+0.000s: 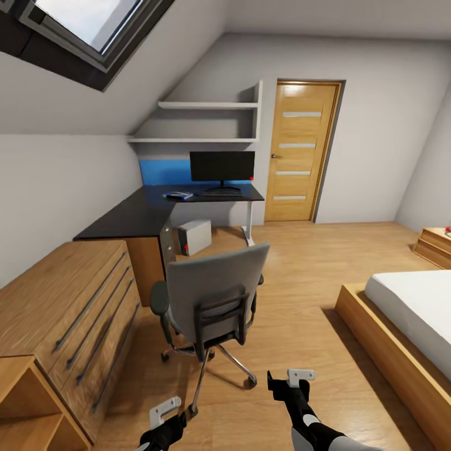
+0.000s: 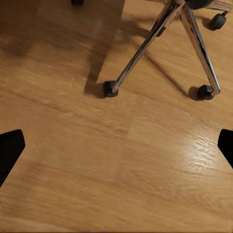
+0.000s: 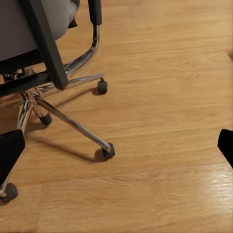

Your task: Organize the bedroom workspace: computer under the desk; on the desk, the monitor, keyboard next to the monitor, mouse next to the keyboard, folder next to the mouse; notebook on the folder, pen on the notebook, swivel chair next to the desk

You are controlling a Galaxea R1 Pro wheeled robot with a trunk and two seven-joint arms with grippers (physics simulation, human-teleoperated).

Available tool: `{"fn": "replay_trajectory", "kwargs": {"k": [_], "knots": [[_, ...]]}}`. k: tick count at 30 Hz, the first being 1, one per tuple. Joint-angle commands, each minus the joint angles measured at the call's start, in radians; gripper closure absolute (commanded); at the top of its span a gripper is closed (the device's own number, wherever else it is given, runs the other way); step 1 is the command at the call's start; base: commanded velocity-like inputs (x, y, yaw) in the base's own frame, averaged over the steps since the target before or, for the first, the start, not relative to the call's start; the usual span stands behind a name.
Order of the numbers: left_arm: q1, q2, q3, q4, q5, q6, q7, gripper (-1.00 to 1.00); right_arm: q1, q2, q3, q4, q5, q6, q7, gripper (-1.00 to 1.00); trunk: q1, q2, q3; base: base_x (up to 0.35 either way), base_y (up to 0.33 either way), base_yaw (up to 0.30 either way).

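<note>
The grey swivel chair [image 1: 213, 294] stands on the floor in front of me with its back toward me, so its seat and any folder on it are hidden. Beyond it is the dark desk [image 1: 150, 210] with the black monitor [image 1: 222, 168], a keyboard [image 1: 222, 193] in front of it and a small blue-and-white item [image 1: 180, 196] to its left. The grey computer [image 1: 194, 237] sits under the desk. My left gripper [image 1: 168, 418] and right gripper [image 1: 289, 383] hang low, short of the chair, both open and empty. Ahead of the left gripper [image 2: 116, 148] is the chair's chrome base [image 2: 160, 34]. Beyond the right gripper [image 3: 116, 148] is the chair's backrest [image 3: 43, 53].
A wooden dresser [image 1: 75, 300] runs along the left wall up to the desk. A bed [image 1: 407, 313] in a wooden frame fills the right side, with a nightstand [image 1: 435, 244] behind it. Wall shelves [image 1: 207, 122] hang above the desk and a closed door [image 1: 300, 150] is beside it. Open floor lies between chair and bed.
</note>
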Motion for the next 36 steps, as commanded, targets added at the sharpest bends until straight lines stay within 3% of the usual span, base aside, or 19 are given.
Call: {"fn": "replay_trajectory", "kwargs": {"k": [1, 36], "knots": [[-0.001, 0.001, -0.009, 0.001, 0.008, -0.005, 0.007, -1.00, 0.000, 0.000, 0.009, 0.000, -0.001, -0.001, -0.008, -1.00, 0.004, -0.008, -0.004, 0.000, 0.000, 0.000], [-0.001, 0.002, -0.009, 0.005, 0.008, -0.005, 0.007, -1.00, 0.000, -0.002, 0.006, 0.003, -0.002, -0.002, -0.009, -1.00, 0.138, -0.253, -0.114, 0.000, 0.000, 0.000]]}}
